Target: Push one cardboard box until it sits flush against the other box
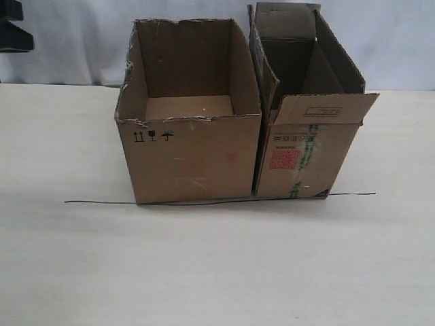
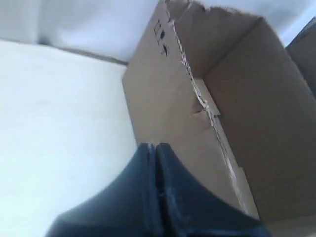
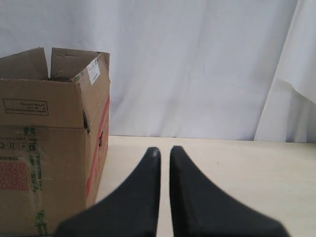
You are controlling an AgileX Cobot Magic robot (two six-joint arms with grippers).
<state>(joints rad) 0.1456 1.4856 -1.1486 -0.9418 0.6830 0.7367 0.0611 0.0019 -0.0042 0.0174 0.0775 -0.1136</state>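
Observation:
The wide cardboard box [image 1: 190, 159], with a ragged torn rim and small black symbols, stands open-topped on the table. Its right side is up against the other box [image 1: 306, 153], a narrower carton with flaps, a red label and green-printed tape; hardly any gap shows between them. Only my left gripper appears in the exterior view. In the left wrist view my left gripper [image 2: 154, 146] is shut and empty, its tips close to the outer wall of the cardboard box [image 2: 168, 113]. My right gripper [image 3: 164, 150] is empty, fingers almost together, to the side of the other box [image 3: 44, 163].
A thin black line [image 1: 102, 202] runs along the pale table [image 1: 217, 272] under the boxes' front edges. A white curtain [image 1: 68, 47] hangs behind. My dark left gripper shows at the top left of the exterior view.

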